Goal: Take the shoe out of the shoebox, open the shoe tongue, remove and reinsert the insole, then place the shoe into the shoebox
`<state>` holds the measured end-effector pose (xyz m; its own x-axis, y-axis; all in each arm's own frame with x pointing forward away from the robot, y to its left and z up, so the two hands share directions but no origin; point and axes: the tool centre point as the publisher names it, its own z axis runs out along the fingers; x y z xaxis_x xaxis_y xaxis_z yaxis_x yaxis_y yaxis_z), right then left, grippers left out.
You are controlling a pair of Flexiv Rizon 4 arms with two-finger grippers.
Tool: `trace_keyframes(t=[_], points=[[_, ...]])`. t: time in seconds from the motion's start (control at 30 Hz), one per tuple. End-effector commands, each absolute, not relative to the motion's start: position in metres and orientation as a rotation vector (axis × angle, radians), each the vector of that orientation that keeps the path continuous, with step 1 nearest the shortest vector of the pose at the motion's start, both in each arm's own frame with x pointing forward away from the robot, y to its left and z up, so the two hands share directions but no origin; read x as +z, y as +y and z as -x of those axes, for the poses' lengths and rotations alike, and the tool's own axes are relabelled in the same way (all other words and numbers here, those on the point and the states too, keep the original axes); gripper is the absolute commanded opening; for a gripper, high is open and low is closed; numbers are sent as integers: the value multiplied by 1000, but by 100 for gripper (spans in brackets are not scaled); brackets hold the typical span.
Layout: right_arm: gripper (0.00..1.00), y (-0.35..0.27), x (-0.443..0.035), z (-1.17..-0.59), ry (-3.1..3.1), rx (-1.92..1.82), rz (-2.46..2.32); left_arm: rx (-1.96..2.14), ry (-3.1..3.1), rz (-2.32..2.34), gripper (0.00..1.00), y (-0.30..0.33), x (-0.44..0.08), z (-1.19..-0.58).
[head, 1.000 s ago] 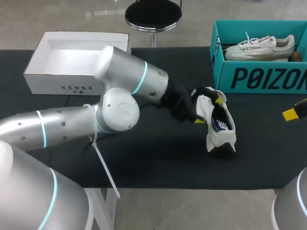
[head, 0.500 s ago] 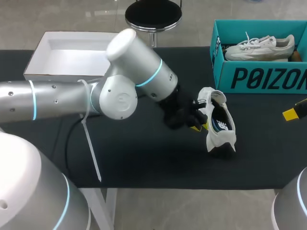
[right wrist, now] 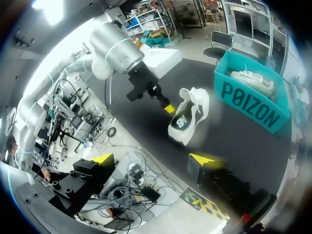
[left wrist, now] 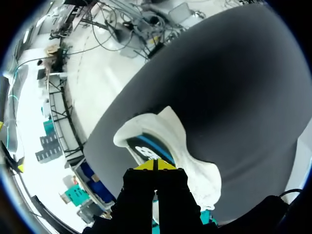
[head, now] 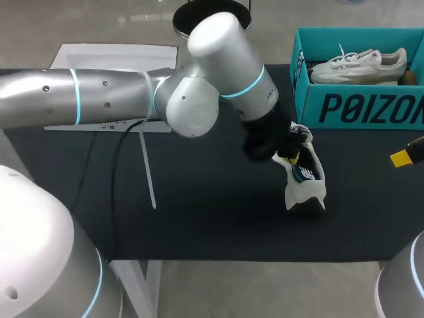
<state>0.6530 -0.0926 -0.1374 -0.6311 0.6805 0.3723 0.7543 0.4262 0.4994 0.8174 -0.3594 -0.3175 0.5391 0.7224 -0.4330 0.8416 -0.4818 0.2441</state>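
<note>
Head view: left arm [head: 225, 63] slanting onto shoe [head: 306, 184], left pincer [left wrist: 155, 165] clenched; right pincer [right wrist: 153, 161] released.

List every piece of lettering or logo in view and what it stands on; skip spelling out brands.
Large black block lettering: front wall of the teal shoebox.
Blue-and-white logo: insole inside the white shoe; illegible.
Small dark print: white box front, mostly behind the left arm; illegible.

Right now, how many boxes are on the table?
2. A white box at the far left, partly behind the left arm; a teal box at the far right. Nothing suggests a hidden third.
</note>
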Motion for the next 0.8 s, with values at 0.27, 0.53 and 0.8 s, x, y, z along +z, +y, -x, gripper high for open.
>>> trace_keyframes(t=[0.27,0.53,0.8], points=[[100,-94,-140,-642,-2555,-1049,1315,-276,1340,-2430,0,-384,-347,-814],[100,-94,-140,-642,-2555,-1049,1315,-295,1354,-2478,0,-379,-364,-800],[100,-94,-140,-642,-2555,-1049,1315,-272,1373,-2439,0,-389,-357,-807]])
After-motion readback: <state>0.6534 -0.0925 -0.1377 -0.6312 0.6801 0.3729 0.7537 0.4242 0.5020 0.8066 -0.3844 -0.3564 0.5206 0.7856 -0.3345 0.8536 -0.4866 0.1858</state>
